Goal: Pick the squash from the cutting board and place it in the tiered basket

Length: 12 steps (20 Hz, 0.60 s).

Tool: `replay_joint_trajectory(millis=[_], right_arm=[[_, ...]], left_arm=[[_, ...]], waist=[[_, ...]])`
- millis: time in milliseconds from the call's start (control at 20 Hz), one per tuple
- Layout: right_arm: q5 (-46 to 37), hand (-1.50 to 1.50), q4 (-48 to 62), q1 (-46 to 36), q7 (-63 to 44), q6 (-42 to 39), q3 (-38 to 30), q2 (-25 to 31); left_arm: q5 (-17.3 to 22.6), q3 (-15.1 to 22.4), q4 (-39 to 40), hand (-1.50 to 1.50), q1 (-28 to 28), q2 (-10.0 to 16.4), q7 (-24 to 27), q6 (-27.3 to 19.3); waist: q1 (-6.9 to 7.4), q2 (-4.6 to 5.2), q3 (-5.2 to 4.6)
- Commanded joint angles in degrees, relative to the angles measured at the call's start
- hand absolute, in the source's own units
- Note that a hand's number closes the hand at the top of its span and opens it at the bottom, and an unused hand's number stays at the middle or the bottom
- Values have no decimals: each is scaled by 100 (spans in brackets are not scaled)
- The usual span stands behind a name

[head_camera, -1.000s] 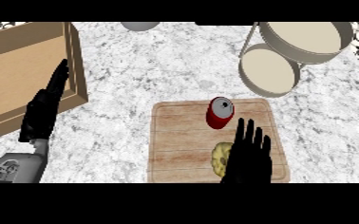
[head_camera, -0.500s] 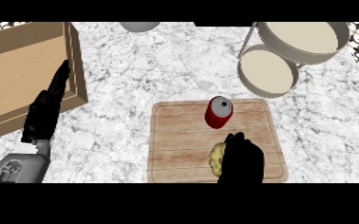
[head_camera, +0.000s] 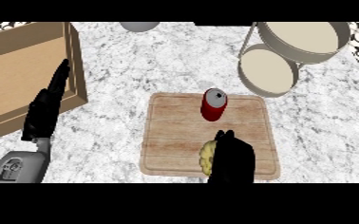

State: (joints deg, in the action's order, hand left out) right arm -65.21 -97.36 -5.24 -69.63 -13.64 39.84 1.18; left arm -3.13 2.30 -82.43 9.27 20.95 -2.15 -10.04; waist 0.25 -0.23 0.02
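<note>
At the near edge of the cutting board (head_camera: 175,133), right of centre: the squash (head_camera: 205,155). Only a yellow, bumpy strip of its left side shows; the rest is covered by the right hand (head_camera: 234,159).

Right hand: enters from the lower edge, forearm cut off there. Fingers bent down and curled over the squash from above and from the right, closed on it. Fingertips hidden, so contact on the underside cannot be made out, nor whether the squash is off the board's surface.

Left hand (head_camera: 43,113): at the view's left, fingers straight and together, pointing up the view, holding nothing. It lies along the right wall of the wooden box (head_camera: 28,71), which is cut off at the left edge.

Red can (head_camera: 214,104): upright on the board's far half, apart from the right hand.

Tiered basket (head_camera: 266,73): upper right on the marble counter (head_camera: 140,71), well apart from the squash. Two round tiers; the upper is partly out of view.

Grey bowl (head_camera: 139,26) at the top — only its near rim shows.
</note>
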Motion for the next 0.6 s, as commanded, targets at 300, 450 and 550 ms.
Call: replay_joint_trajectory(millis=[300,450,550], right_arm=[[1832,150,1390,-2716,-334,1435,-766,-115],[1573,150,1299,-3216,-231,2226,-1098,-115],[1314,150,1498,-3722,-244,2531,-1299,-115]], left_arm=[[-99,303,70,0,286,-215,-2,138],[-171,348,155,0,243,-262,11,89],[-170,311,129,0,314,-182,6,141]], waist=[[571,163,1],[485,118,-1],[523,109,-6]])
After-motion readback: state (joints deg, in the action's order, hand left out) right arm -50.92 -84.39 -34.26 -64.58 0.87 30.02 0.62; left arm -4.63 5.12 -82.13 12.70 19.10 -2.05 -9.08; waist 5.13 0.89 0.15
